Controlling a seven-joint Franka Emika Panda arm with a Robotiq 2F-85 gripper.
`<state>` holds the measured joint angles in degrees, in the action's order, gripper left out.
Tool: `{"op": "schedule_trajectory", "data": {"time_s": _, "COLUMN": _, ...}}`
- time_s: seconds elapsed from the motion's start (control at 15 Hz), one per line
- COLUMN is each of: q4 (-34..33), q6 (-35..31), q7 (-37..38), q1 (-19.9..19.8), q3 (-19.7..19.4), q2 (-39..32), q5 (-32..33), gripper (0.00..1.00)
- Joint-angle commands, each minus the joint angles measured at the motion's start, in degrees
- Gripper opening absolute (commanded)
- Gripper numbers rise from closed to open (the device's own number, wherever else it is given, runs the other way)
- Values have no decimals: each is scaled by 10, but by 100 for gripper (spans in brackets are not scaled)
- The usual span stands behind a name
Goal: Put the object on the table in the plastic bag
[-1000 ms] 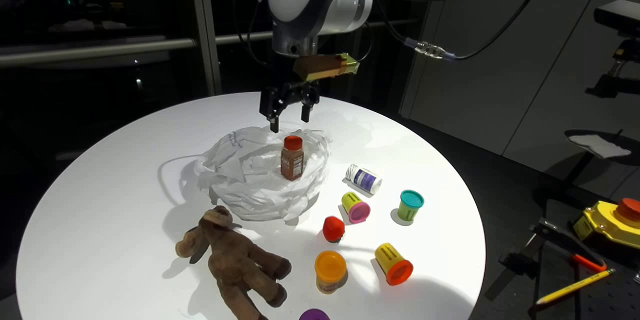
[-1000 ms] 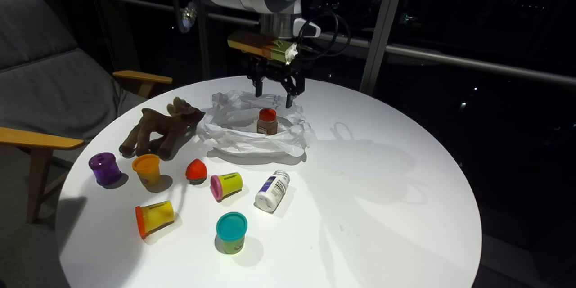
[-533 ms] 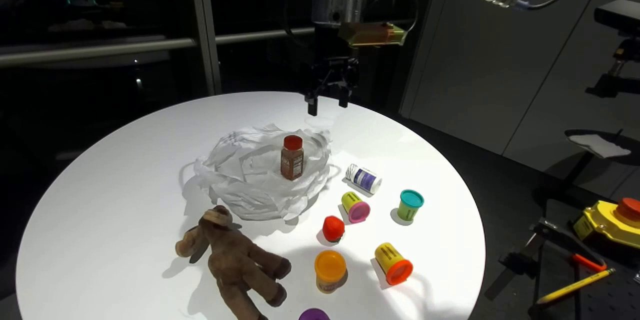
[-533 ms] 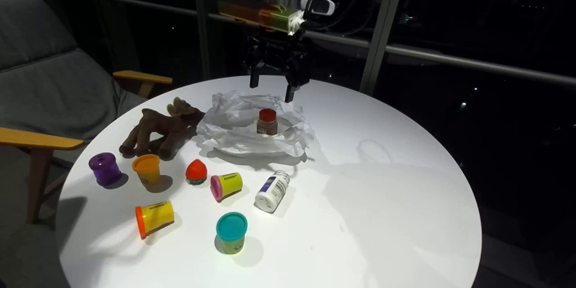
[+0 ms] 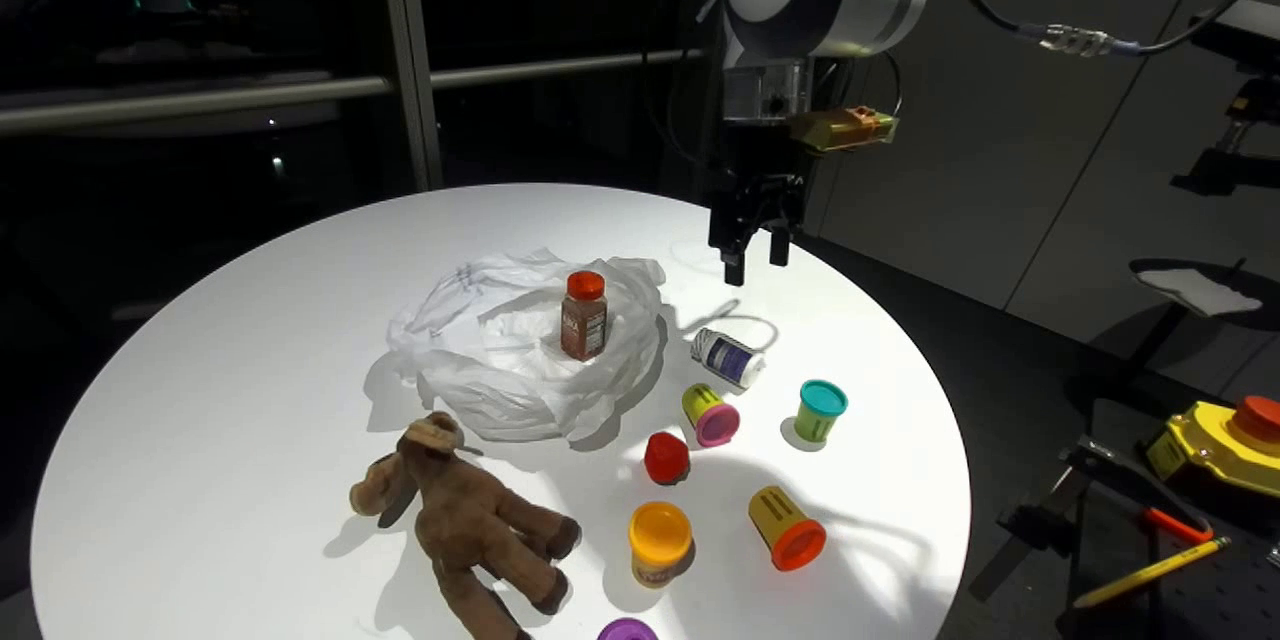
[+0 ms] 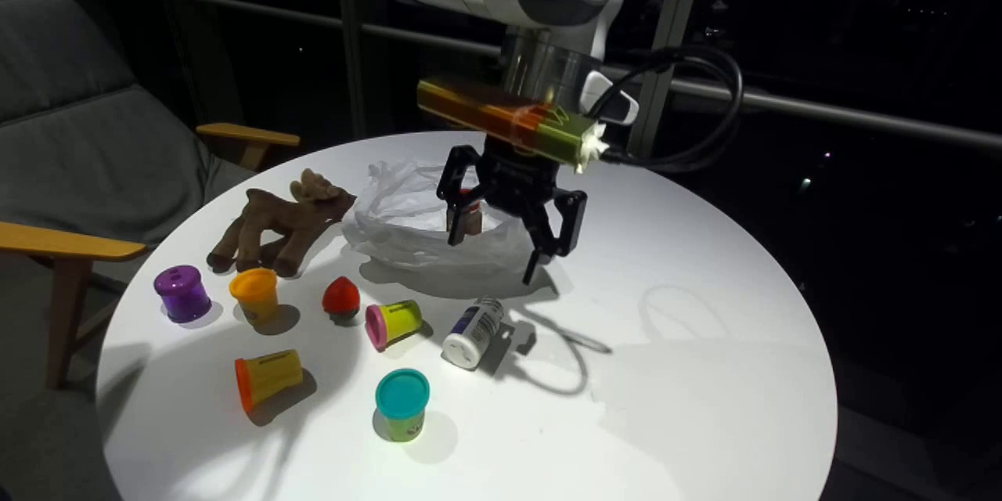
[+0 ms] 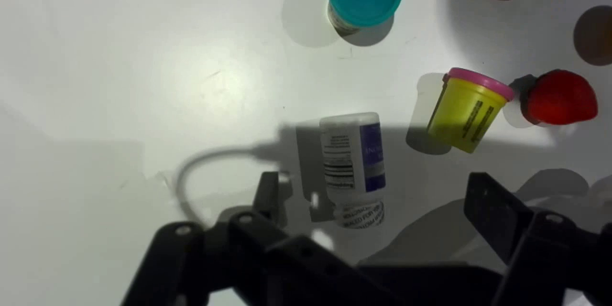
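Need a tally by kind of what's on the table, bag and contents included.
Plastic bag: 1
Jar inside it: 1
White bottle: 1
Plush animal: 1
Red object: 1
Tubs (teal tub, pink-lidded tub, orange tub, reddish-lidded tub, purple tub): 5
Total: 10

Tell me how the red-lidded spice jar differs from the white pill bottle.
Pose: the red-lidded spice jar stands upright, while the white pill bottle lies on its side.
Place: the spice jar is inside the plastic bag; the pill bottle is outside it, on the table.
Colour: the spice jar is reddish-brown below its lid; the pill bottle is white with a purple label.
Both carry printed text.
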<state>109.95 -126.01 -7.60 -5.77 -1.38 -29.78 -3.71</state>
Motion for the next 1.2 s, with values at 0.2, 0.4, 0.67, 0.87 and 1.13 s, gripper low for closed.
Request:
{"op": "schedule_trajectory", "data": {"time_s": 0.2, "q4": -1, "q6": -14, "q7": -84, "q1": -38, "q3": 35, "q2": -51, "q5": -58, "gripper": 100}}
{"op": "schedule_trajectory", "data": {"time_s": 0.4, "q4": 0, "q6": -56, "q7": -100, "q1": -43, "q3": 52, "q2": -74, "q5": -84, "gripper": 100}}
{"op": "schedule_trajectory", "data": {"time_s": 0.67, "q4": 1, "q6": -145, "q7": -99, "q1": -38, "q3": 53, "q2": -103, "q5": -75, "gripper": 100}}
{"op": "schedule_trajectory", "data": {"time_s": 0.87, "q4": 9, "q6": -212, "q7": -97, "q1": -39, "q3": 51, "q2": -107, "q5": -63, "gripper": 100}}
{"op": "schedule_trajectory", "data": {"time_s": 1.13, "q4": 12, "q6": -243, "q7": -85, "q1": -40, "q3": 43, "q2": -111, "q5": -48, "gripper": 100}}
